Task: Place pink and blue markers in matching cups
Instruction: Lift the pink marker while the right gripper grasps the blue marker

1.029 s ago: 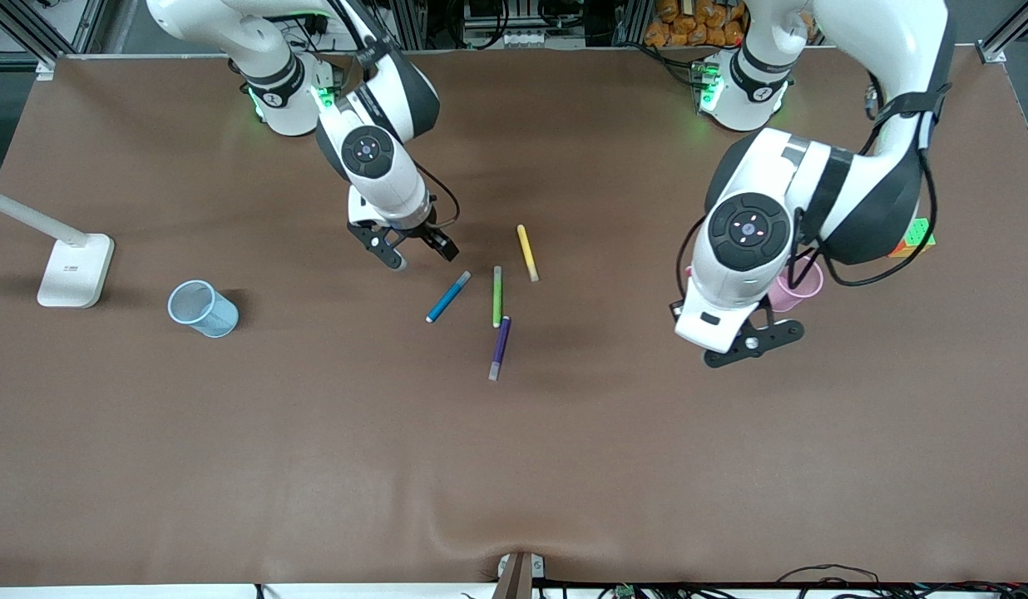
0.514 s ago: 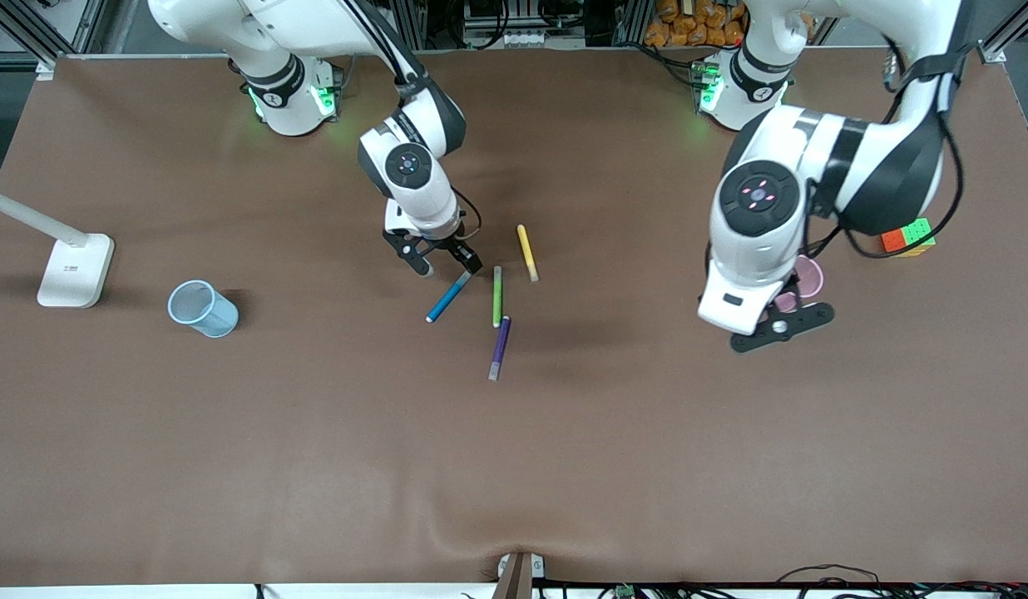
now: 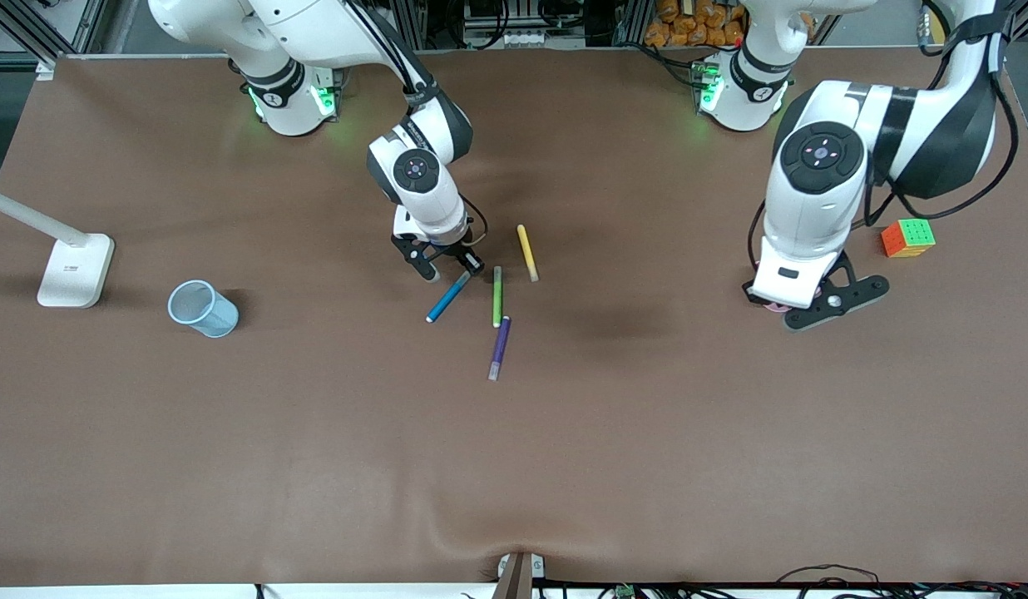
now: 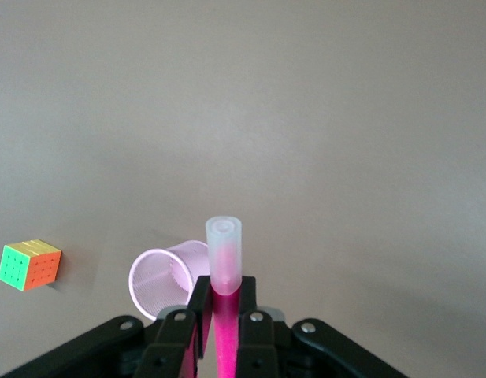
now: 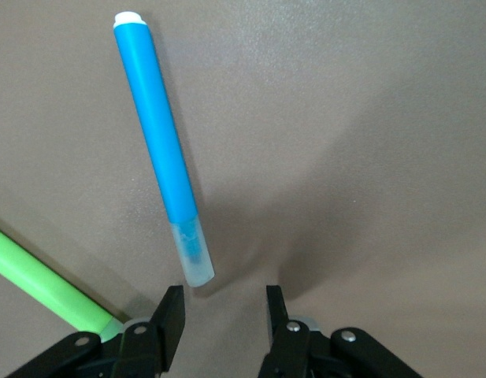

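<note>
While over blue marker [image 3: 447,297], right arm [image 3: 420,187]

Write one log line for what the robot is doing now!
left pincer: shut on pink marker, over pink cup | right pincer: open, down by blue marker | blue cup: waiting

Blue marker [image 5: 160,150] on table, green pen [image 5: 46,285] beside, right pincer [image 5: 223,311] parted

Five markers in all: one pink marker [image 4: 224,260], one blue marker [image 3: 447,297], one green marker [image 3: 497,296], one purple marker [image 3: 500,347] and one yellow marker [image 3: 526,252]. Two cups: a pink cup [image 4: 165,277] and a blue cup [image 3: 202,309]. One puzzle cube [image 3: 907,238]. One white lamp [image 3: 63,256].
</note>
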Tool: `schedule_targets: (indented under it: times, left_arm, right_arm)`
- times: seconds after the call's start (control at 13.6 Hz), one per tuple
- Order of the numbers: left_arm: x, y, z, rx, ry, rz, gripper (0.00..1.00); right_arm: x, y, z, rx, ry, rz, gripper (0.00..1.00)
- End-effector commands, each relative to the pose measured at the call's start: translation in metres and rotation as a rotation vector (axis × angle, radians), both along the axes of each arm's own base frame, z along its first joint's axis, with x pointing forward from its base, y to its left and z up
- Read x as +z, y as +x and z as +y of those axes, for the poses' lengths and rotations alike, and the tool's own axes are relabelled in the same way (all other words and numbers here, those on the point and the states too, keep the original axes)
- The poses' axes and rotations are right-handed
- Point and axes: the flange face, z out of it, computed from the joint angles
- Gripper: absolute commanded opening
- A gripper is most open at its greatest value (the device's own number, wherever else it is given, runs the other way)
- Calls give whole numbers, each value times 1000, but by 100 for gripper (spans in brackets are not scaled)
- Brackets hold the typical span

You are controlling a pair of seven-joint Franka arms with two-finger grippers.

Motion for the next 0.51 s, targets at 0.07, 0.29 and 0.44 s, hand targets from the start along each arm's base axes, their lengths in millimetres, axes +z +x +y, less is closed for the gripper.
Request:
schedule_targets:
  times: [0.07, 0.29, 0.44]
  left_arm:
    - [-1, -15, 26, 2, 6, -55, 0]
    - [-10, -21, 34, -18, 38, -87, 0]
    - [-18, -27, 37, -32, 63, -103, 0]
  right_arm:
    - [0, 2, 3, -20, -4, -2, 52]
    - [0, 9, 3, -26, -1, -9, 52]
    - [-5, 11, 0, -32, -7, -5, 52]
